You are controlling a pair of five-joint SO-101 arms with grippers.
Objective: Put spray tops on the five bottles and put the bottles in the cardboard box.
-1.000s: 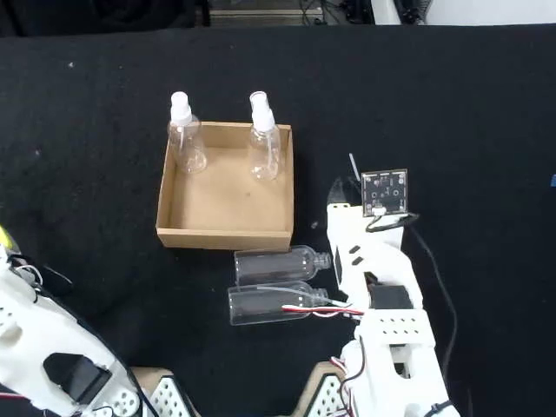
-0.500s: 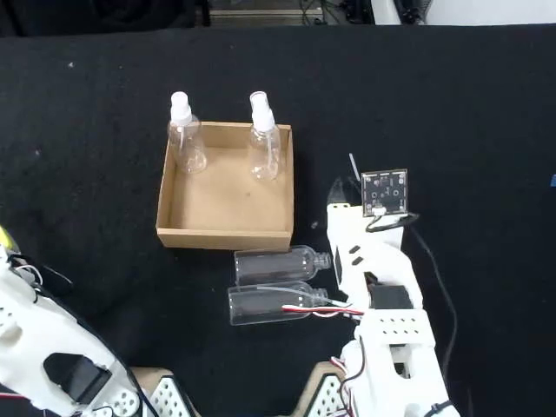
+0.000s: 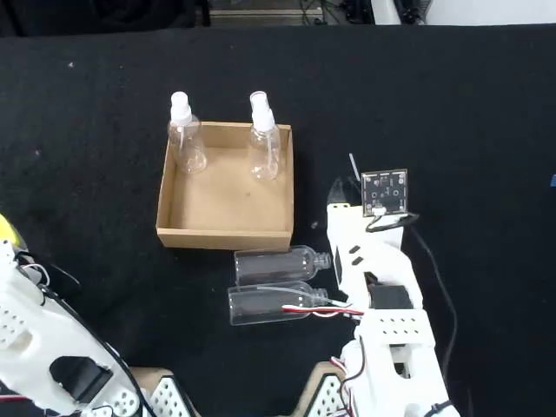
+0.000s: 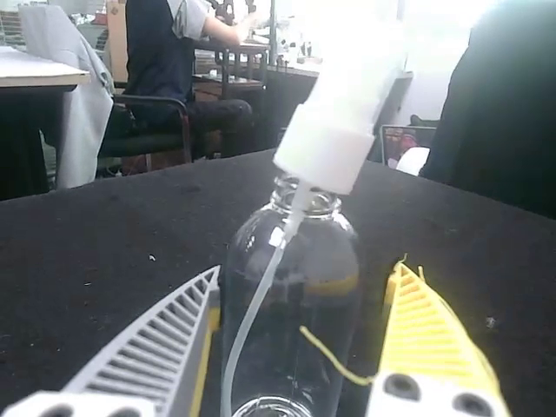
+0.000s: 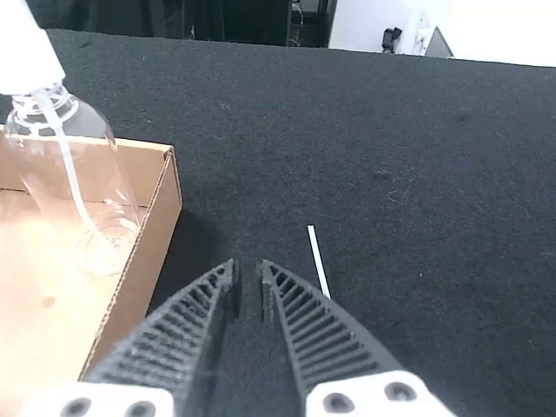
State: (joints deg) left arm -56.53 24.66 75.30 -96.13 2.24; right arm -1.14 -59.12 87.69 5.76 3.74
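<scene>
We find the left gripper [image 4: 304, 276] part open around a bottle [image 4: 291, 300], its spray top [image 4: 334, 130] sitting tilted over the neck. Right gripper [image 5: 248, 266]: jaws nearly together, empty, just beside the box [image 3: 226, 236]. In the box's far corners stand one topped bottle [image 3: 186, 143] and a second topped bottle [image 3: 266, 149]. Just before the box, one bare bottle [image 3: 276, 263] and a second bare bottle [image 3: 261, 306] lie on the worktop [image 3: 452, 113].

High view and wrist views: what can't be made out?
Left wrist view: the spray top on the bottle washes out in the backlight; seating unclear.
High view: the frame edge cuts off the left arm; wires cross the neck of the nearer lying bottle.
Right wrist view: the edge crops the top of a boxed bottle.
</scene>
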